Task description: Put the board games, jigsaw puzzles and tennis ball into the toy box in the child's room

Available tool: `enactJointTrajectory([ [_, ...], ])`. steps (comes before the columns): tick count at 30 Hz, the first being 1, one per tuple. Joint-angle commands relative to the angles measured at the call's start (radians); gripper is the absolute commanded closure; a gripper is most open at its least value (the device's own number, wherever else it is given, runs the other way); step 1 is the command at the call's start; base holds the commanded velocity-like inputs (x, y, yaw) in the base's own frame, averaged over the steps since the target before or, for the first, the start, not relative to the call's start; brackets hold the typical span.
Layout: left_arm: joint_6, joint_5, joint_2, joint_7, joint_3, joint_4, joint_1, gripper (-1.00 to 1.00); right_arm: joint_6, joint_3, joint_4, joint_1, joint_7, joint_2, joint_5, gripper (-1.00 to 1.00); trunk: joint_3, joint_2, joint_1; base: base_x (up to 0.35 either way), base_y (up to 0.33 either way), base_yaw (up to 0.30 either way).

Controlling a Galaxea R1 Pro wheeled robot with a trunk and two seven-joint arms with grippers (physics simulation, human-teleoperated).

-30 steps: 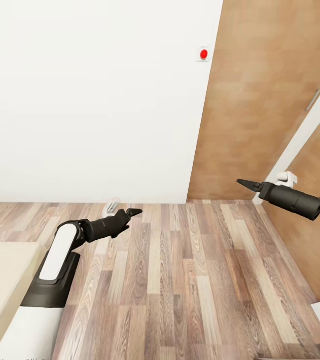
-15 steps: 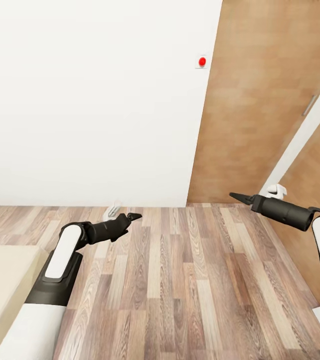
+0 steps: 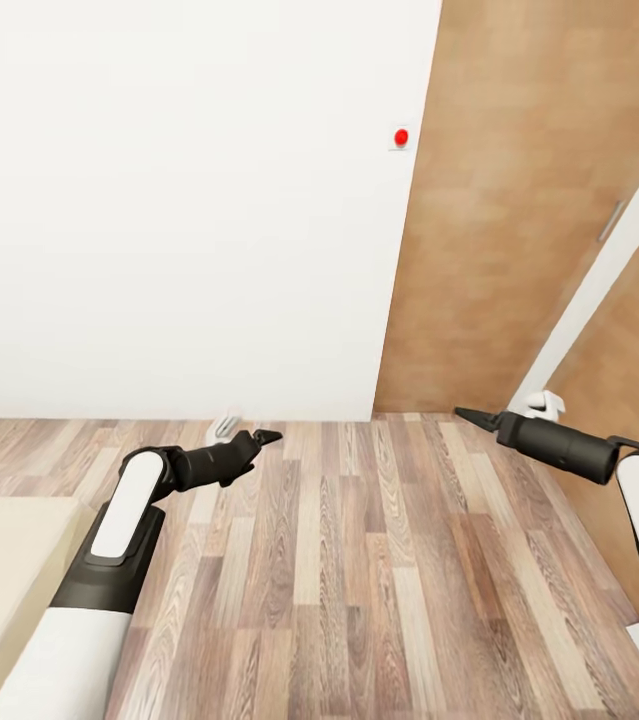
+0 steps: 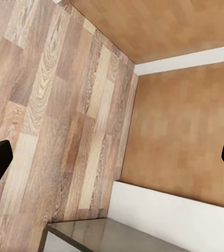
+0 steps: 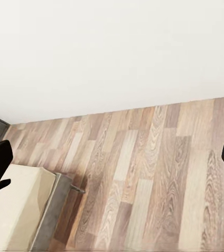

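Beige slab (image 3: pixel 4 570) at far left, over wood plank floor (image 3: pixel 359 580). Left gripper (image 3: pixel 259 440) spread wide, empty. White wall (image 3: pixel 179 200) behind, wooden door (image 3: pixel 519 200) right. Right gripper (image 3: pixel 474 415) spread wide, empty. Toys, toy box unsighted.

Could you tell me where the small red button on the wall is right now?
In the head view the red button sits high on the white wall, right of centre, just beside the edge of the wooden door.
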Motion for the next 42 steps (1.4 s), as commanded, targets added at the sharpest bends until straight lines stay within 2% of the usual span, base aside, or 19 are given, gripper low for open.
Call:
enactJointTrajectory([
  [1, 0.002, 0.009, 0.0, 0.01, 0.0, -0.001, 0.0, -1.0, 0.004, -0.001, 0.0, 0.009, 0.012, 0.0, 0.009, -1.0, 0.0, -0.002, 0.001, 0.0, 0.0, 0.0],
  [7, 0.002, 0.007, 0.0, 0.01, 0.001, -0.001, 0.001, -1.0, 0.004, 0.002, 0.0, 0.048, 0.013, 0.002, 0.009, -1.0, 0.01, -0.002, 0.001, 0.0, 0.0, 0.0],
  [9, 0.002, 0.006, 0.001, 0.011, 0.0, -0.001, 0.002, -1.0, -0.023, 0.007, 0.0, 0.069, 0.013, 0.004, 0.009, -1.0, 0.013, -0.002, 0.001, 0.0, 0.0, 0.0],
  [22, 0.003, 0.011, 0.001, -0.002, 0.001, 0.002, 0.018, -1.0, -0.09, 0.026, 0.0, 0.103, 0.012, 0.009, 0.009, -1.0, 0.034, -0.002, 0.001, 0.0, 0.0, 0.0],
  [32, 0.002, 0.013, 0.001, -0.026, 0.0, 0.004, 0.066, -1.0, -0.106, 0.029, 0.001, 0.111, 0.011, 0.01, 0.01, -1.0, 0.05, -0.002, 0.001, 0.0, 0.0, 0.0],
  [42, 0.0, 0.012, 0.001, -0.067, 0.001, -0.006, 0.163, -1.0, -0.11, 0.027, 0.001, 0.113, 0.013, 0.01, 0.01, -1.0, 0.066, -0.002, 0.001, 0.0, 0.0, 0.0],
])
